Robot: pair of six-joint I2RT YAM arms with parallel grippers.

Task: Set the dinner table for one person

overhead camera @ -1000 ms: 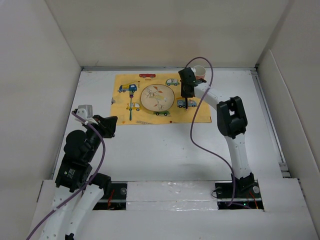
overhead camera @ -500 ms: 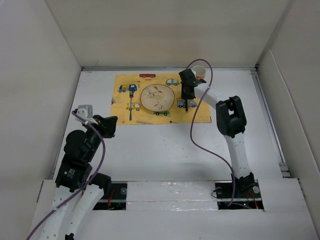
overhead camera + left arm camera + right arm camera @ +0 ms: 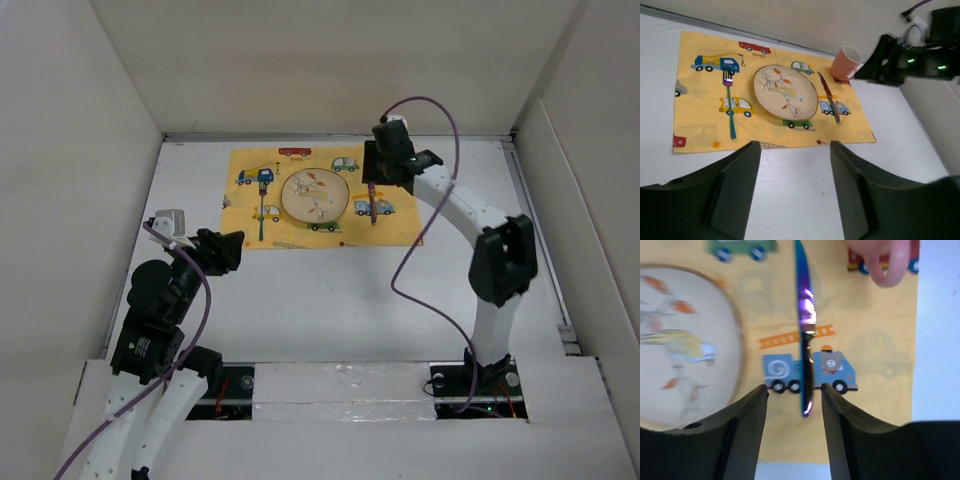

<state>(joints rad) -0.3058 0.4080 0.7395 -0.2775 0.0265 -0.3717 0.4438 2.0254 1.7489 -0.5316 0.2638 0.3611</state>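
— The bench (image 3: 330, 290) fills the top view, white and flat between the off-white wall panels (image 3: 330, 60); what has changed on it?

— A second ago the right end effector (image 3: 383, 172) was down on the knife (image 3: 373, 207); now it is raised and drawn back over the far right corner of the yellow placemat (image 3: 400, 232), its elbow swung out to the right; the knife lies loose on the mat, just right of the plate (image 3: 315, 196). The left end effector (image 3: 232, 248) hangs where it was, over the bench's left side, but its jaws have parted.

— And the cup?

— Hidden behind the right arm there; the left wrist view has it: the pink cup (image 3: 847, 62) stands upright on that corner of the mat, white inside, with the right end effector just beside it; the fork (image 3: 730, 107) lies left of the plate, whose face shows a painted bird and leaves; the left jaws stand well apart, holding nothing.

— The right wrist view?

— Its fingers (image 3: 745, 435) are spread, gripping nothing; the knife lies on the mat past them, its near end in line with the gap; the plate's rim is at the left, the cup's handle at the top right.
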